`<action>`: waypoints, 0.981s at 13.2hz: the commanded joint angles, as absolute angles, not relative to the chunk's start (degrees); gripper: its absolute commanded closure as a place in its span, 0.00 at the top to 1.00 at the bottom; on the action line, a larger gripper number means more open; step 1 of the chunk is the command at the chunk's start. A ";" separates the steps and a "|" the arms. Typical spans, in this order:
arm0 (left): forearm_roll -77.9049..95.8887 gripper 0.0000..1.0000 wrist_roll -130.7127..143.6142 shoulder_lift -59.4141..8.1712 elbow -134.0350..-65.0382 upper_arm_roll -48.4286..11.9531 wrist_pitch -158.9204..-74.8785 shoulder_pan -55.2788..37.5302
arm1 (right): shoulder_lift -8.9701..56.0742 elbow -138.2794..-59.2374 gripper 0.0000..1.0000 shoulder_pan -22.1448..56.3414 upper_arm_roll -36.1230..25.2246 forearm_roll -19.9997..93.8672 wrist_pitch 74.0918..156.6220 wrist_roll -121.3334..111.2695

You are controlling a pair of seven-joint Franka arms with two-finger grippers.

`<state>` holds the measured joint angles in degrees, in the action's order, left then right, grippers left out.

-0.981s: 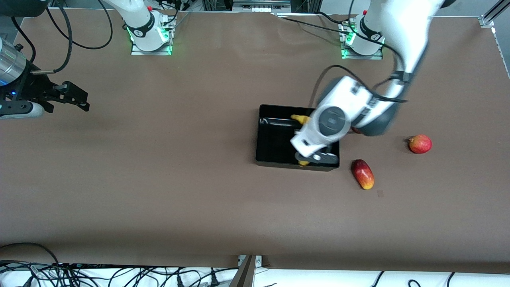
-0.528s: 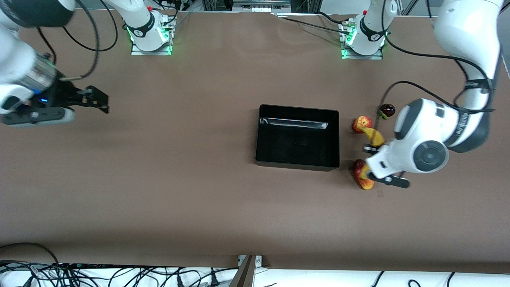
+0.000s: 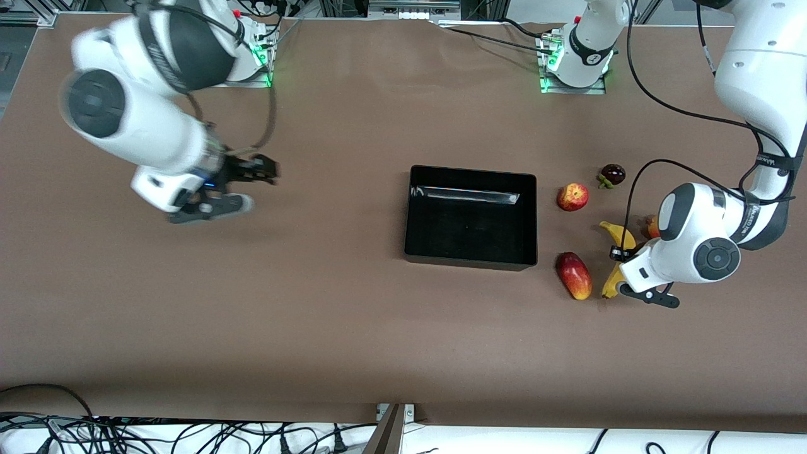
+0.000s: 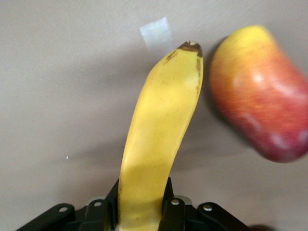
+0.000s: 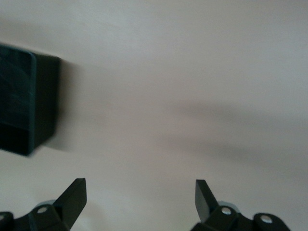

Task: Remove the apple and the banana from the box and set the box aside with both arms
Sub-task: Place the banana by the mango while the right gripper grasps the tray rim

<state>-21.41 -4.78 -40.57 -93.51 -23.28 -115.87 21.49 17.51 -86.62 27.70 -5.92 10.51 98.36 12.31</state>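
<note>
The left tool [image 3: 621,272] is now hanging low over the bare brown bench [image 3: 353,328] at the left arm's end, clamped tight on the curved yellow banana [image 3: 616,258], whereas a second ago it was up over the glossy black rectangular plastic box [image 3: 470,217] with that fruit. From the left wrist view the banana [image 4: 161,130] is sticking straight out from between the fingers [image 4: 171,211], its dark tip just beside the elongated red-and-yellow mango-like fruit [image 4: 260,91].

The small round red apple with pale yellow blotches [image 3: 572,197] is already lying on the bench just beside the box, toward the left arm's end, and a small dark round fruit [image 3: 612,173] is sitting near it. So the box is looking empty, and I reckon only setting the banana down is left before the shifting.

The right tool [image 3: 243,183], which was out at the right arm's end a second ago, is sweeping in over the bench toward the box, jaws spread wide and holding nothing; its wrist view is catching a corner of the box [image 5: 24,101].
</note>
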 commanded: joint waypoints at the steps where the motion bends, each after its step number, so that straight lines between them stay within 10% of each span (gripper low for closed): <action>1: -22.59 0.03 -6.42 -40.34 -97.10 -23.56 -121.00 23.02 | 23.97 -85.78 1.00 35.91 -6.24 11.95 107.97 25.60; 8: -24.86 0.16 -6.42 -40.52 -98.61 -21.71 -125.15 23.55 | 39.19 -84.91 1.00 49.21 -6.24 11.52 133.40 45.25; 9: -25.39 0.43 -6.42 -40.60 -98.61 -21.71 -125.42 23.55 | 40.24 -84.99 1.00 50.52 -6.33 11.17 134.11 45.96; 10: -25.40 0.99 -6.33 -40.61 -98.44 -21.80 -125.68 23.55 | 40.95 -84.90 1.00 50.89 -6.42 11.08 134.12 46.05; 13: -25.40 1.00 -6.15 -39.99 -98.18 -21.97 -125.07 23.29 | 41.66 -85.43 0.70 51.15 -6.33 8.97 133.86 45.88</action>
<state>-24.11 -5.82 -41.54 -97.66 -21.77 -125.03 23.38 41.00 -86.28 50.48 -5.58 10.35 134.21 44.92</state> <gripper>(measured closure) 0.330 0.031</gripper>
